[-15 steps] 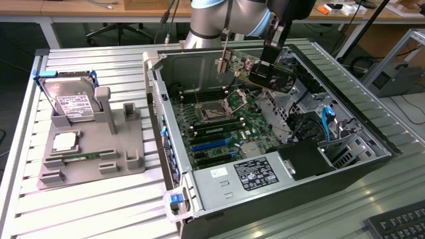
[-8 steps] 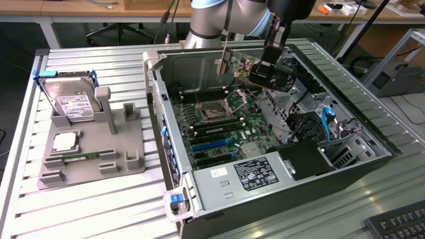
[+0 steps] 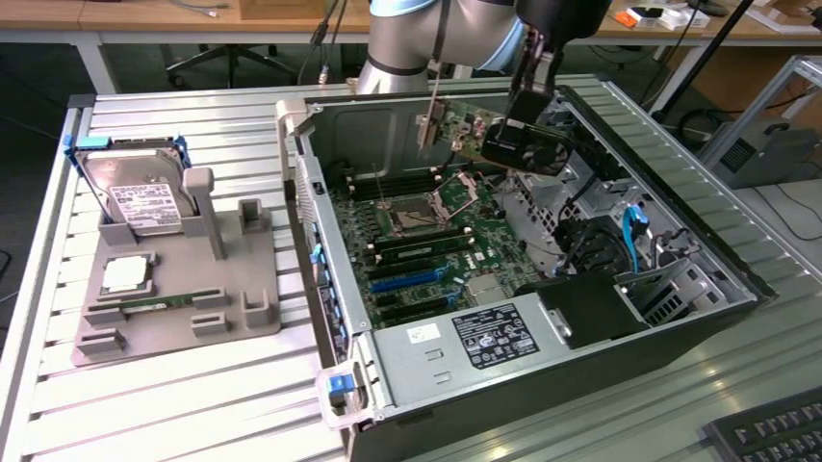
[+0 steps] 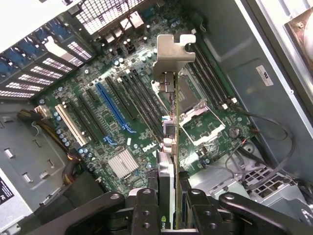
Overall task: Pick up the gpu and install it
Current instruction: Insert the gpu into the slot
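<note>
My gripper (image 3: 525, 133) is shut on the gpu (image 3: 478, 138), a dark card with a green back and a silver end bracket. I hold it in the air over the open computer case (image 3: 327, 260), above the far end of the motherboard (image 3: 444, 245). In the wrist view the gpu (image 4: 168, 142) runs edge-on out from my gripper (image 4: 168, 213), its bracket end farthest away over the CPU socket (image 4: 195, 107). The black fingers (image 4: 145, 208) clamp both faces of the card. The blue slot (image 4: 113, 108) and the beige slot (image 4: 72, 125) lie off to one side of the card.
A grey holder (image 3: 180, 289) on the table at the exterior view's left carries a hard drive (image 3: 135, 197), a CPU (image 3: 125, 274) and a RAM stick (image 3: 154, 303). Inside the case are the power supply (image 3: 475, 342) and cables (image 3: 603, 241). A keyboard (image 3: 771, 438) lies at the near right.
</note>
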### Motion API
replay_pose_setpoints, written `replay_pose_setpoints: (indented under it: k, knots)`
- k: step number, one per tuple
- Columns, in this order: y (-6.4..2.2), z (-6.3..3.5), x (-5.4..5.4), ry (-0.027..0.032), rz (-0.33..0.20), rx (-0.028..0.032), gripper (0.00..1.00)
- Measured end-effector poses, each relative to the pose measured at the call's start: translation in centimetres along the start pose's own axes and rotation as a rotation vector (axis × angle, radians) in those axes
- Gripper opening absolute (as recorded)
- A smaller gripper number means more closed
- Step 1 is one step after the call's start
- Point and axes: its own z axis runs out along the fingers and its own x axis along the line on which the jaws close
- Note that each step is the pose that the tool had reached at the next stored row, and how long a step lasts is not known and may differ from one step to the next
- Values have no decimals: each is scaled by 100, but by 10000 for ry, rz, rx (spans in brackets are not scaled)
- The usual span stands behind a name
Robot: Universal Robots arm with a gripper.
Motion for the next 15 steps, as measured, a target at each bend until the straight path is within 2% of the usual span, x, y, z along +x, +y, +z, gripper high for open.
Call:
replay_pose_setpoints:
  k: [15]
  knots:
    - [0, 3, 1, -4, -1193, -30, 27]
